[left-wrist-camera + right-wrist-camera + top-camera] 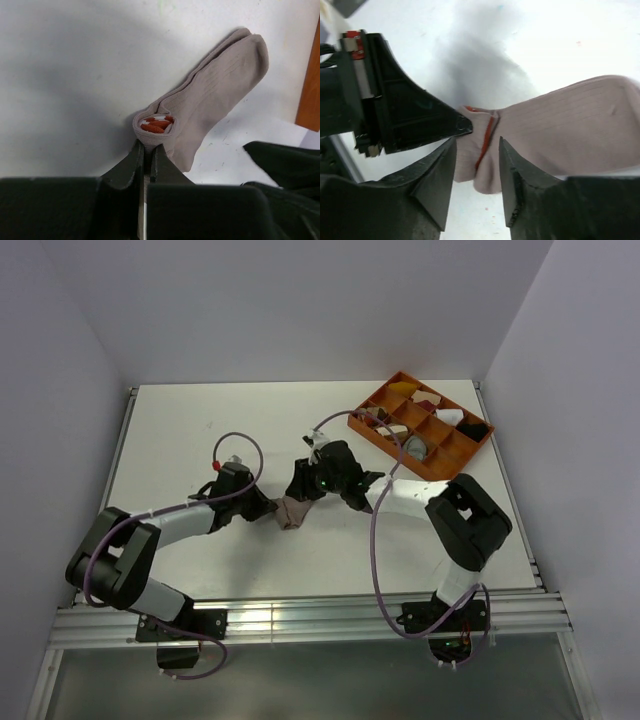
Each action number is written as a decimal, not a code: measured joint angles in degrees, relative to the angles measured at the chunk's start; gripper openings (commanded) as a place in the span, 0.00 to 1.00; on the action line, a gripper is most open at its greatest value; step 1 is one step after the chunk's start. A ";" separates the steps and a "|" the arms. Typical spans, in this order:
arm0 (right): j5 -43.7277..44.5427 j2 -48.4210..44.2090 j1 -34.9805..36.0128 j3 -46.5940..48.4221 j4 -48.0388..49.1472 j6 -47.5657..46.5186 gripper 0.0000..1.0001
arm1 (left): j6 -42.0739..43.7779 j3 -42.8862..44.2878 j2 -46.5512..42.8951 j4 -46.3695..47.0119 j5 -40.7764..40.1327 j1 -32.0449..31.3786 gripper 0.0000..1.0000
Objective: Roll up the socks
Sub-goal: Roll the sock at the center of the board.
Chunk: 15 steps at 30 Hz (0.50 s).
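**Fig. 1. Rolling a pair of socks, handover at the cuff.** On the white table (200,430), roughly midway between the two arms, lies a pair of pinkish-tan ribbed knit socks, one on top of the other. Their red-and-white striped cuffs are turned in on themselves as a small, loose roll, and the feet stretch flat away from it. The second sock's edge and toe can be made out in the left wrist view.

The left gripper (147,159) is closed tight, pinching the near edge of the rolled cuffs between its fingertips. The right gripper (477,170) stands about half parted, one finger on either side of the same roll. It appears to flank the roll rather than squeeze it.

The orange plastic divided tray (390,449), holding small cloth bundles, sits well apart at the far right.

*Hazards, as judged:*
- The roll is only a turn or so deep and held by a thin pinch. A pull from either arm could slip the knit free and let it unfurl.
- The two grippers crowd one small spot, so their fingers may collide.
- The flat feet may drag and bunch rather than wind.
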 measured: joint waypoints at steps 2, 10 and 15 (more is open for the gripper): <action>1.97 0.26 -0.33 2.03 -2.97 -1.14 0.43 | 2.32 2.34 1.31 -2.05 -0.02 0.00 0.00; 7.89 6.97 -0.74 4.48 -9.81 -1.81 0.37 | 10.14 12.31 5.29 -13.84 -1.86 0.00 0.00; 9.77 8.35 -0.74 5.57 -10.21 -1.51 0.37 | 11.28 14.62 7.06 -17.94 -2.75 0.00 0.00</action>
